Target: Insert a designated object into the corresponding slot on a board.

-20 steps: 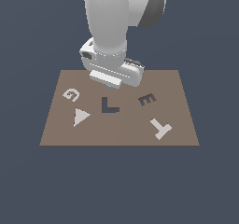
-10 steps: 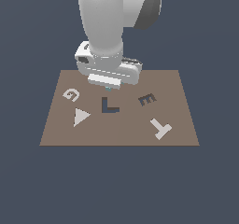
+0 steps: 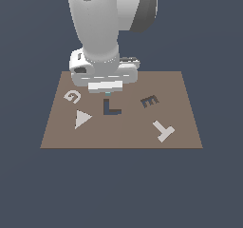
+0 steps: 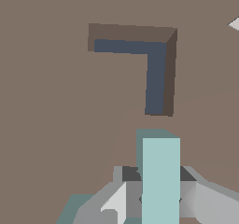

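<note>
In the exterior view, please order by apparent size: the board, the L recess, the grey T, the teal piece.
1. The board, largest by far.
2. The grey T and the L recess look alike; no ranking.
3. The teal piece, mostly hidden under the gripper.

On the board (image 3: 185, 127): G (image 3: 72, 97) far toward the exterior view's left, triangle (image 3: 82, 119) just in front of it; slot (image 3: 110, 107) mid-board, E recess (image 3: 149, 101) to its right, T (image 3: 163, 130) nearer and further right. Above the slot's far end, gripper (image 3: 107, 92) with piece (image 4: 160, 178) between its fingers, not in the slot
</note>
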`<state>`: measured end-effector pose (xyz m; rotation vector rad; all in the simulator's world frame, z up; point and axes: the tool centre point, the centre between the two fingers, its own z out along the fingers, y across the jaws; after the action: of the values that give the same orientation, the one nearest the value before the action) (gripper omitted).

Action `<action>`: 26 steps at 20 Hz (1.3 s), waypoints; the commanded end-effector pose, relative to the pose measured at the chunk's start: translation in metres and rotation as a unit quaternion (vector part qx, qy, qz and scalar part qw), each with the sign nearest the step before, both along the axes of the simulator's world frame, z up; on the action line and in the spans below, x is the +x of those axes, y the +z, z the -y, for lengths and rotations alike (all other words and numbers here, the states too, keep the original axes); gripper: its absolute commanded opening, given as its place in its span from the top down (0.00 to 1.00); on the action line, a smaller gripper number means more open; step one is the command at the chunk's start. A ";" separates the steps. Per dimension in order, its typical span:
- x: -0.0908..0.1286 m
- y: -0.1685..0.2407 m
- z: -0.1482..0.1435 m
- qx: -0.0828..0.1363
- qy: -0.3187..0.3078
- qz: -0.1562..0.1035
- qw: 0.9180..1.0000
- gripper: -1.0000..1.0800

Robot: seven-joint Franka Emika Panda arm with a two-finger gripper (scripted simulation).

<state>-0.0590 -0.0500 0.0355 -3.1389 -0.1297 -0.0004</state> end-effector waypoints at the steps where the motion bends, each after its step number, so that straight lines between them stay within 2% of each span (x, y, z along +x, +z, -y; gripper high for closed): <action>1: 0.006 0.001 0.004 0.000 0.050 0.000 0.999 1.00; 4: 0.013 0.001 0.007 0.000 0.110 0.000 0.994 1.00; 7: 0.021 0.001 0.010 0.000 0.171 0.000 0.985 1.00; 10: 0.029 0.002 0.012 0.000 0.232 0.000 0.973 1.00; 13: 0.037 0.002 0.013 0.000 0.293 0.000 0.956 1.00; 18: 0.052 0.003 0.011 0.000 0.392 0.000 0.920 1.00; 26: 0.072 0.004 0.002 0.000 0.536 0.000 0.844 1.00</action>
<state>0.0094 -0.0545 0.0393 -2.6333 -1.7130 -0.0009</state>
